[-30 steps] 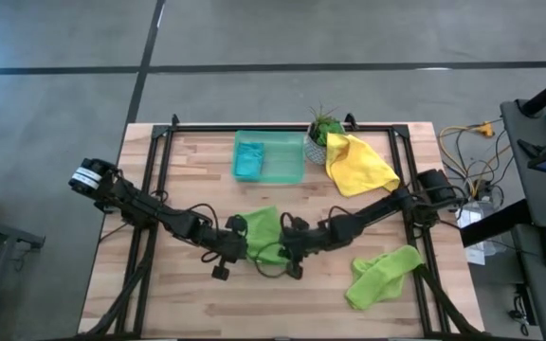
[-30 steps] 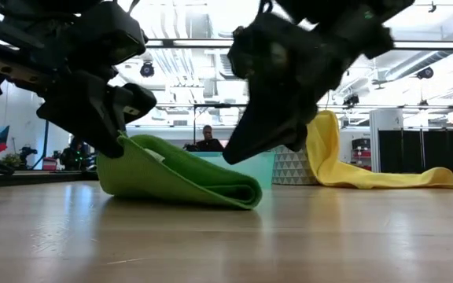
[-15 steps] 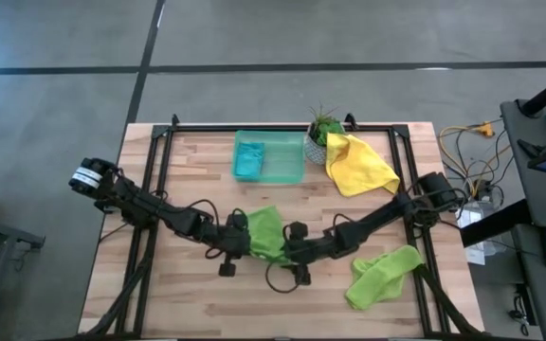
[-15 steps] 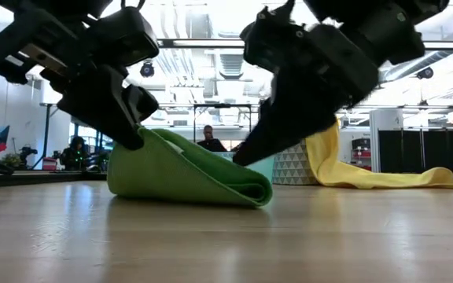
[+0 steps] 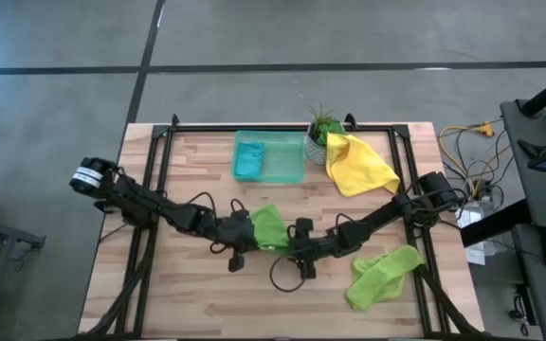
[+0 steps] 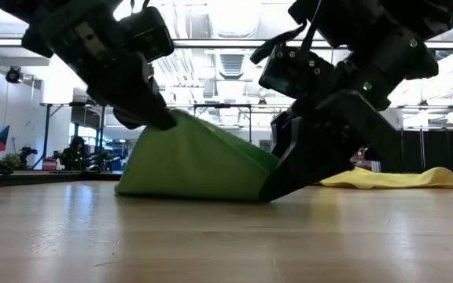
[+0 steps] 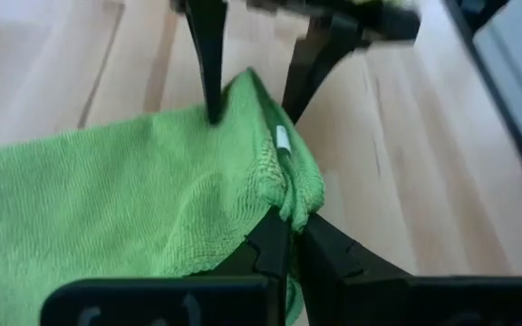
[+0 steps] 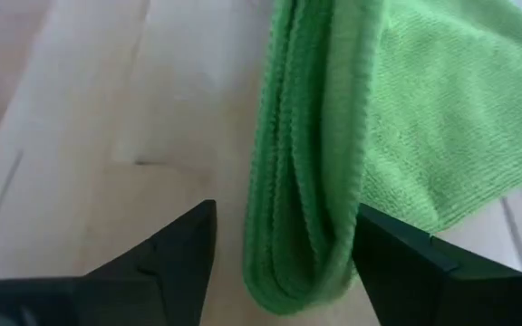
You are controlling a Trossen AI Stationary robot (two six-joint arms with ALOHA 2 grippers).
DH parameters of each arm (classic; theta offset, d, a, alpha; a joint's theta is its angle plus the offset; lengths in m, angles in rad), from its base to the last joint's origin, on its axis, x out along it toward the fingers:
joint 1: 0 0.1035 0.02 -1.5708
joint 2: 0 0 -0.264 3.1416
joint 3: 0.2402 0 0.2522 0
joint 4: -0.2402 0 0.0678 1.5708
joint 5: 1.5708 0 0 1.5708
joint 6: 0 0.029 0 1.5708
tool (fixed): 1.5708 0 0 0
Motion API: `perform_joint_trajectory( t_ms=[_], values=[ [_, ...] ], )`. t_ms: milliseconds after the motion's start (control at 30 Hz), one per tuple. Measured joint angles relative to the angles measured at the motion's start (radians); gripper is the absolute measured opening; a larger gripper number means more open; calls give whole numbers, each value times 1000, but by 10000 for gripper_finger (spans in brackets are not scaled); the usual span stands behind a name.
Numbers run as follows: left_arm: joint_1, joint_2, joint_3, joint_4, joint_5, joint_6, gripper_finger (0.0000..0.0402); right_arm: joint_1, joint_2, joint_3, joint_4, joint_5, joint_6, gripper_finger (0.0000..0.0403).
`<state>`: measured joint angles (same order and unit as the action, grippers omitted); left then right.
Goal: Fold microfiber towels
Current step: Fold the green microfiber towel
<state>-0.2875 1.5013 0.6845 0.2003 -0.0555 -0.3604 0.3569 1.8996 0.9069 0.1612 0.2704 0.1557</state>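
Note:
A lime green towel [image 5: 268,225] lies folded at the table's middle; its lower part rests on the wood [image 6: 195,192]. My left gripper [image 5: 246,234] is shut on the towel's raised part. My right gripper [image 5: 295,244] is open at the towel's right side, low over the table, with its fingers on either side of the folded edge [image 8: 302,226]. A second lime green towel [image 5: 382,275] lies crumpled at the near right. A yellow towel [image 5: 358,163] lies at the far right. A teal-blue towel [image 5: 248,163] lies in the green tray [image 5: 287,156]. My left gripper pinches a corner of the towel's upper layers [image 7: 290,195] between its two shut fingers, slanting down from the table's left. That corner is held up [image 6: 178,119], the cloth slopes down from it like a tent, and its base stays on the table. My right gripper has the folded edge between its open fingers [image 8: 383,249]; whether they touch it, I cannot tell.
A potted plant [image 5: 322,128] stands at the far edge between the tray and the yellow towel. Black rails [image 5: 159,161] run along the table's left, right and far sides. Bare wood shows at the near left [image 5: 159,294].
My left gripper has gone up and toward the table's right edge, carrying the towel's upper layers with it; the cloth now stands taller and narrower, its base still on the table. My right gripper has gone down to the towel's right edge at the table.

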Motion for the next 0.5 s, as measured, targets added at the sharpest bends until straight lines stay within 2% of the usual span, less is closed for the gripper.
perform_joint_trajectory(
  t_ms=[200, 433, 500],
  values=[
    [17, 0, -63, 126, 2, -72, 0, -1, 0, -1, -52, 92, -3, 179],
    [16, 0, -85, 131, 20, -79, 0, -1, -4, 24, -85, 84, -3, 30],
    [16, 0, -88, 130, 25, -79, 0, -2, -4, 36, -84, 57, -7, 18]
  ],
)
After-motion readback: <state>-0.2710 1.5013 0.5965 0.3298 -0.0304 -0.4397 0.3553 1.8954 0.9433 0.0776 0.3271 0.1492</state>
